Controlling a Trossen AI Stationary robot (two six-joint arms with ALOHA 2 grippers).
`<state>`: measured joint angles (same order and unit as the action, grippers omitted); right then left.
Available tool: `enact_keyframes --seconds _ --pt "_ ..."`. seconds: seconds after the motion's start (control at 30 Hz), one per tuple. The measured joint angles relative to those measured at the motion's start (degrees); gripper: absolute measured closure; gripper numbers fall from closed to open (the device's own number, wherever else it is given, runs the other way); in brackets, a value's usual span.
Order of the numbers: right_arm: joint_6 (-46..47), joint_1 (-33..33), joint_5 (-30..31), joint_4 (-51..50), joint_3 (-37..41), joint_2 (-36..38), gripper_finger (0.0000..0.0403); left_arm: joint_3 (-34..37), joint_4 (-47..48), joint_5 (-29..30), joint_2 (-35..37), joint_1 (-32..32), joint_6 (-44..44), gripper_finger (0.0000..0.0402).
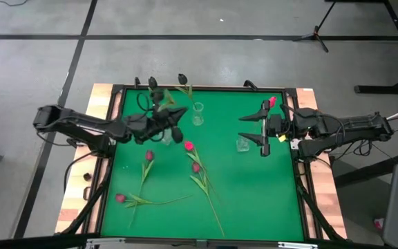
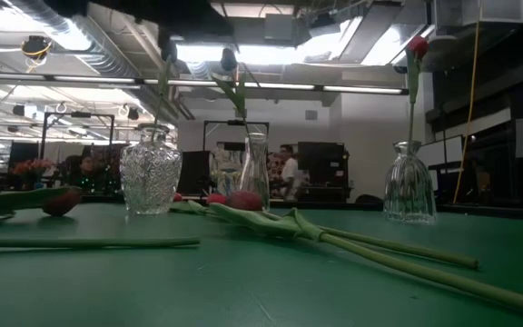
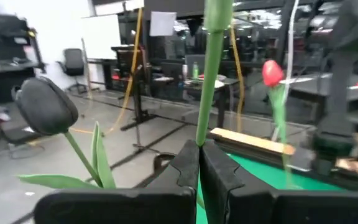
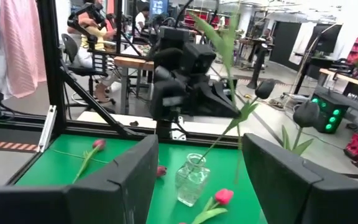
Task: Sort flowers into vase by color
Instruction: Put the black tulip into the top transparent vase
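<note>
My left gripper (image 1: 173, 129) is shut on a green tulip stem (image 3: 211, 74) above the cut-glass vase (image 2: 150, 173) at the table's middle left. The flower's head is out of the wrist view. Dark tulips (image 1: 153, 81) stand beside it, and one (image 3: 45, 106) shows in the left wrist view. A slim vase (image 2: 254, 173) stands further back. A bell-shaped vase (image 2: 409, 182) on the right holds a red tulip (image 2: 418, 45). Several pink-red tulips (image 1: 188, 146) lie flat on the green mat. My right gripper (image 1: 264, 129) is open and empty by the bell-shaped vase. My left gripper pinches the tulip's stem (image 3: 202, 134) between its two fingers. The fingers come level from the table's left and lie across the stem. The stem stands nearly upright, rising above the fingers. Its lower end (image 4: 199, 157) hangs free in the air.
The green mat (image 1: 254, 200) has a raised black frame (image 1: 81, 187) around it. Loose tulips with long stems (image 2: 379, 245) lie across the mat's near middle and left. The near right part of the mat is bare. A person (image 4: 89, 31) sits beyond the table's left side.
</note>
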<state>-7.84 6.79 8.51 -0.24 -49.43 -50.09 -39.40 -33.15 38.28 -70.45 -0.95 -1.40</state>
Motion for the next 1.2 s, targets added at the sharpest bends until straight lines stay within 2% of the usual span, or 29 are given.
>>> enact_keyframes --seconds 0.17,0.37,0.73,1.2 --pt "-0.02 -0.02 0.0 -0.55 0.0 0.06 0.0171 0.07 -8.24 0.33 -7.56 2.23 -2.22 0.0401" --pt "0.3 -0.02 0.02 -2.81 -0.01 1.07 0.0171 0.07 -14.42 6.61 -12.73 3.5 -7.94 0.0401" --pt "0.48 -0.04 0.02 -2.94 0.0 1.14 0.0171 0.02 -13.35 8.95 -14.25 4.62 -7.9 0.0401" --pt "1.62 -0.04 -0.37 -3.86 0.0 1.14 0.0171 0.02 -13.32 8.9 -16.49 5.66 -6.18 0.0401"
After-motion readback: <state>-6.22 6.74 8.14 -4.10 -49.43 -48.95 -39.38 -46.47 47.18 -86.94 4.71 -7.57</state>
